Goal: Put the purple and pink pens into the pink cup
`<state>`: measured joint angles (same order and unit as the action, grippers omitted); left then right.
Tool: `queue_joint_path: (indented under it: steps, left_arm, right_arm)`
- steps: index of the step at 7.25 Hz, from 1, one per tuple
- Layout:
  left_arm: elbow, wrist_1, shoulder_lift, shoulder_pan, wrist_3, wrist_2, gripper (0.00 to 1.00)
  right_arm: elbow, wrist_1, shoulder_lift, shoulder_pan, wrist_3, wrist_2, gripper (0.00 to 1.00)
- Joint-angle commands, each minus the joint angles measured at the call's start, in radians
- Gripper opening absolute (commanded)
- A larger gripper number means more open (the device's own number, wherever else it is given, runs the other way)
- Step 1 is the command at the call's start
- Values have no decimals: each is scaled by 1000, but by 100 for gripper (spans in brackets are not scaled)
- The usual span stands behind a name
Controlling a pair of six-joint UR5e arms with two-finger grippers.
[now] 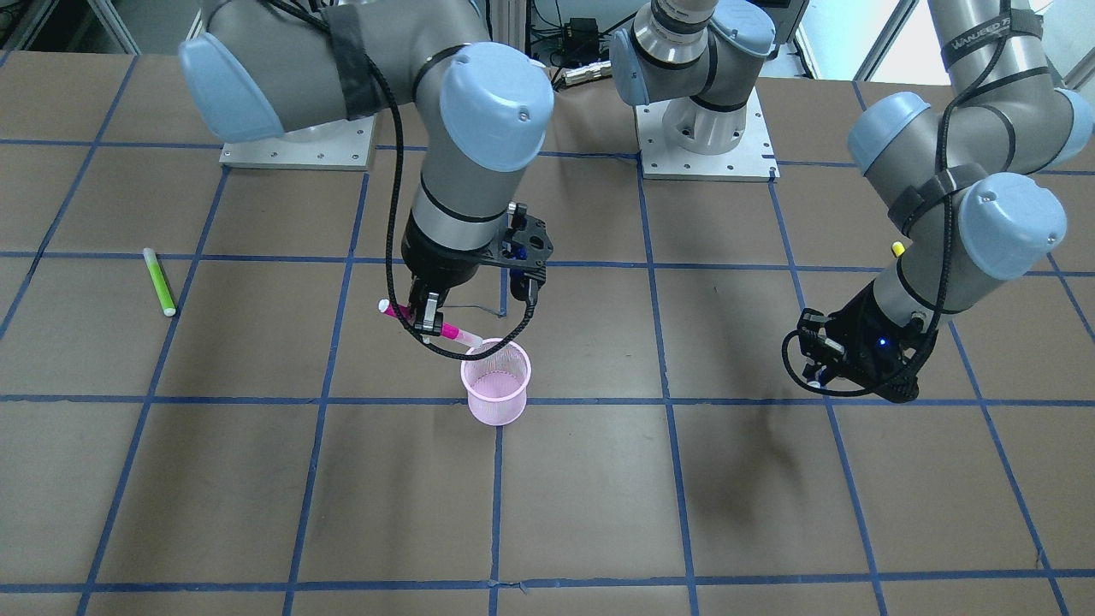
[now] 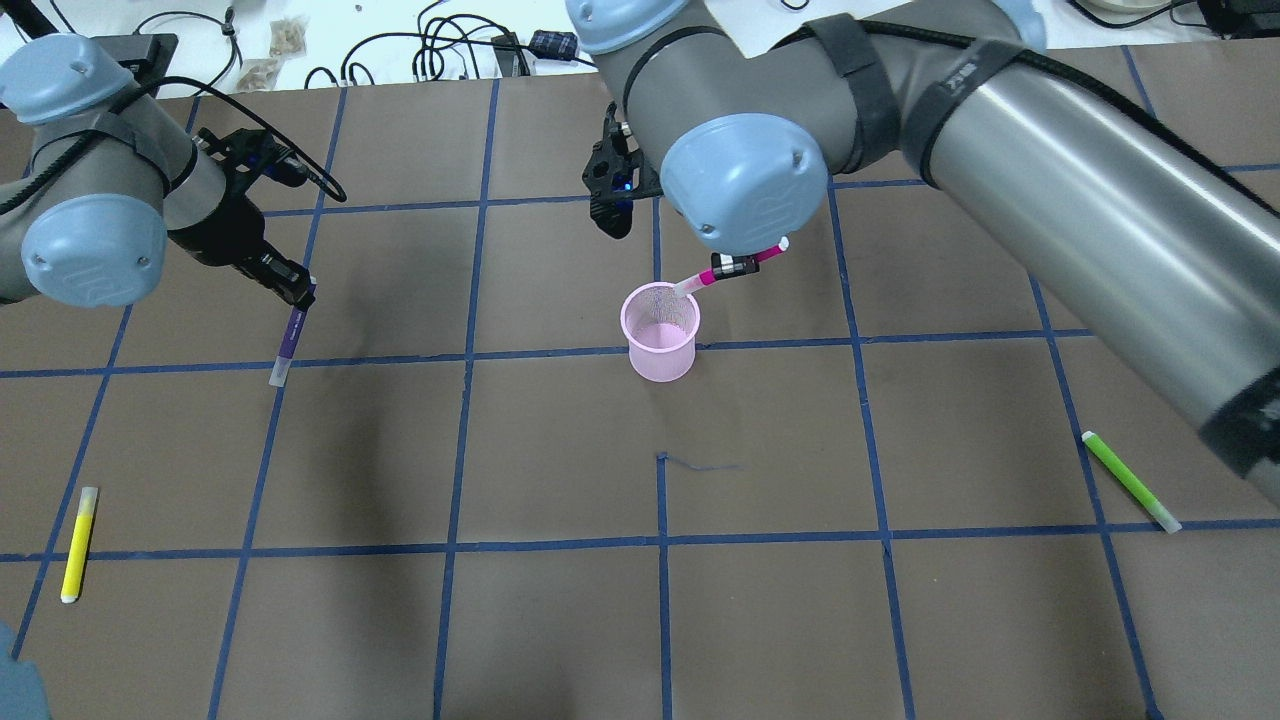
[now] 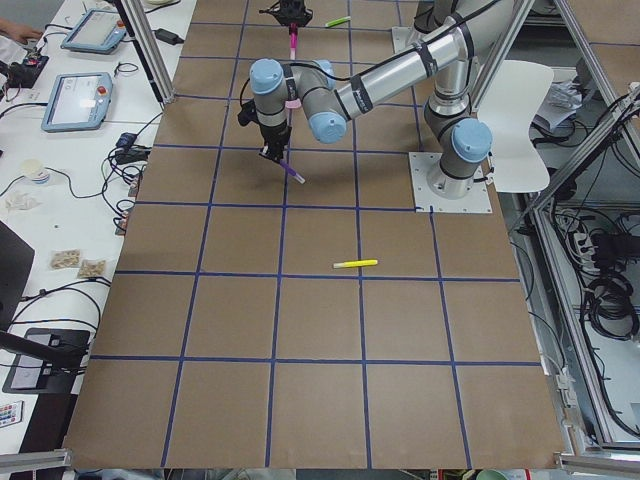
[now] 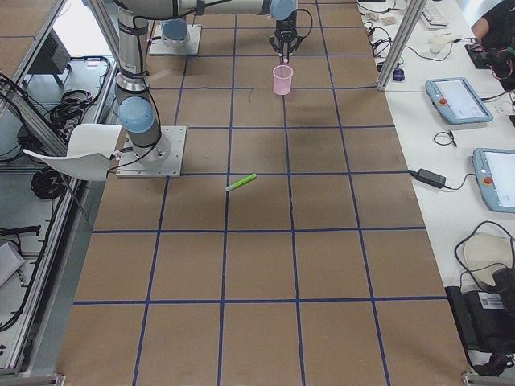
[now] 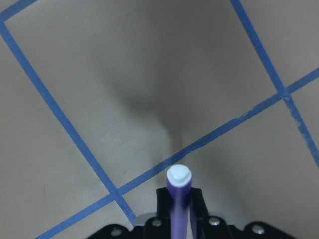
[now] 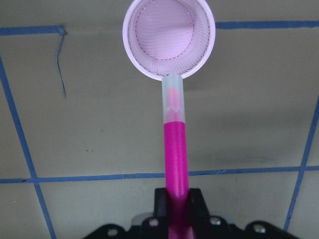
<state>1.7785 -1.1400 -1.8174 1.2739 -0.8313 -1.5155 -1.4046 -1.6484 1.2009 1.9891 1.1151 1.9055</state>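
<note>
R tool (image 2: 733, 266) part-hidden, grips pink pen (image 2: 765, 253), L tool (image 2: 300, 294) grips purple pen (image 2: 290, 336)

— What does the work surface look like?

— A brown table (image 2: 560, 620), marked into big squares by blue tape lines (image 2: 660, 540). Soft, blurry shadows lie on it, so the light is diffuse.

— And around it?

— Seen from the left end, a white bench (image 3: 30, 150) runs along the far side, with two tablet-like screens (image 3: 76, 100) and loose leads on it. An aluminium post (image 3: 145, 55) stands at its edge.

— Anything on the near side?

— A white chair (image 3: 522, 120), pushed up against the table (its legs are hidden), and black cables (image 3: 605, 290) coiled on the grey floor (image 3: 600, 400).
</note>
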Motion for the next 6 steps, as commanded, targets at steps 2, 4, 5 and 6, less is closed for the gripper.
queue_joint_path:
  steps: [2, 4, 5, 6]
  left_arm:
    - [-1, 11, 16, -1, 12, 53, 0]
    - [1, 14, 32, 1, 20, 154, 0]
    - [1, 16, 35, -1, 20, 162, 0]
    - [-1, 17, 35, 1, 20, 163, 0]
  right_arm:
    - [27, 71, -76, 62, -83, 66, 2]
    - [30, 71, -116, 103, -127, 113, 2]
    - [30, 71, -121, 103, -127, 113, 3]
    - [33, 71, -123, 103, -127, 113, 4]
